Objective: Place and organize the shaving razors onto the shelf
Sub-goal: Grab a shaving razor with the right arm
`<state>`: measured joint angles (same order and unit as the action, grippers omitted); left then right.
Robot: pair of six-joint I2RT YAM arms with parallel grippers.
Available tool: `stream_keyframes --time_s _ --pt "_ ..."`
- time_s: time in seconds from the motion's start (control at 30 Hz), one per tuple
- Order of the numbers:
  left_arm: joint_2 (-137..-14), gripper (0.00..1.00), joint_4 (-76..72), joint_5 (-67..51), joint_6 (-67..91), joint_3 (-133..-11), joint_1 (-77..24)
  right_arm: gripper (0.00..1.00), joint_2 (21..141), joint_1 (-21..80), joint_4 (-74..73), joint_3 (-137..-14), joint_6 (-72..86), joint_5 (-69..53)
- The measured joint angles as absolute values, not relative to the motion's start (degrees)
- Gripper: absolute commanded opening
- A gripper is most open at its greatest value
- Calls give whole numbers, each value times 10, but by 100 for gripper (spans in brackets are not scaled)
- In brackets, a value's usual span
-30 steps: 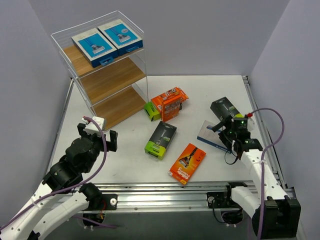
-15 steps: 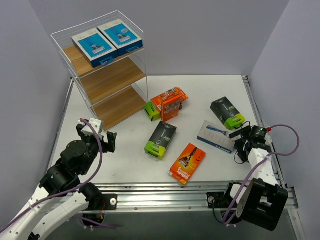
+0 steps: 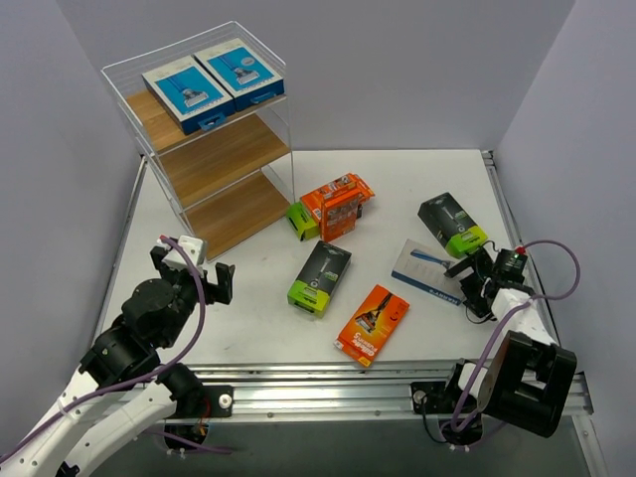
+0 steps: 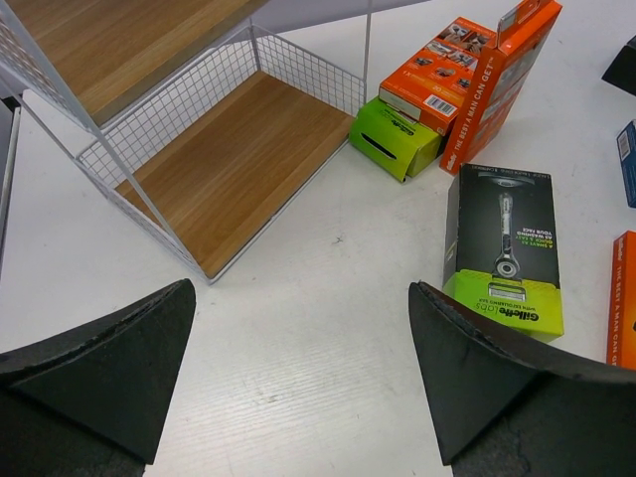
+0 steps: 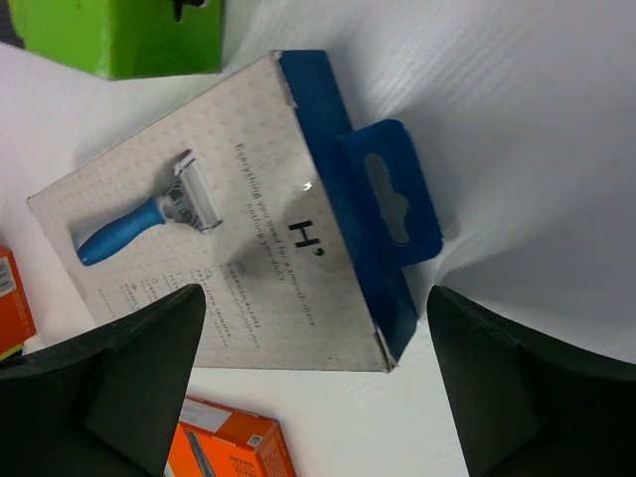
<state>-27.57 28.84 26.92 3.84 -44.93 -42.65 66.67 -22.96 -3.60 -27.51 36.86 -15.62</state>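
Under an orange pack, a lime-green pack — mostly hidden.

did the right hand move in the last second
yes, the right hand drew back toward the near right, from over the blue-and-white pack to just past its right end

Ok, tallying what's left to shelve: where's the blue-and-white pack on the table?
In the top view, the blue-and-white pack lies flat on the table's right side, just left of the right gripper, between a black-and-green pack and an orange pack.
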Motion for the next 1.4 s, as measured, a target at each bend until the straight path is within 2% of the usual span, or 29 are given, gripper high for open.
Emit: stream_keyframes --time_s 0.17,0.5,0.83,1.03,1.17,1.27,1.4 --pt "-277 97 288 269 38 -448 -427 87 680 -202 1 -269 351 -194" --pt "-285 96 288 273 39 -447 -425 86 688 -77 82 -268 344 -270" --pt "-299 96 288 272 39 -447 -425 82 657 -65 111 -275 345 -307" --pt "-299 96 288 272 39 -447 -424 73 604 -67 102 -251 366 -267" --pt "-303 96 288 270 39 -447 -424 60 582 -82 105 -210 390 -246" --pt "-304 96 288 269 39 -447 -424 55 579 -108 111 -166 413 -239" --pt "-304 96 288 268 39 -447 -424 53 576 -140 135 -125 442 -246"
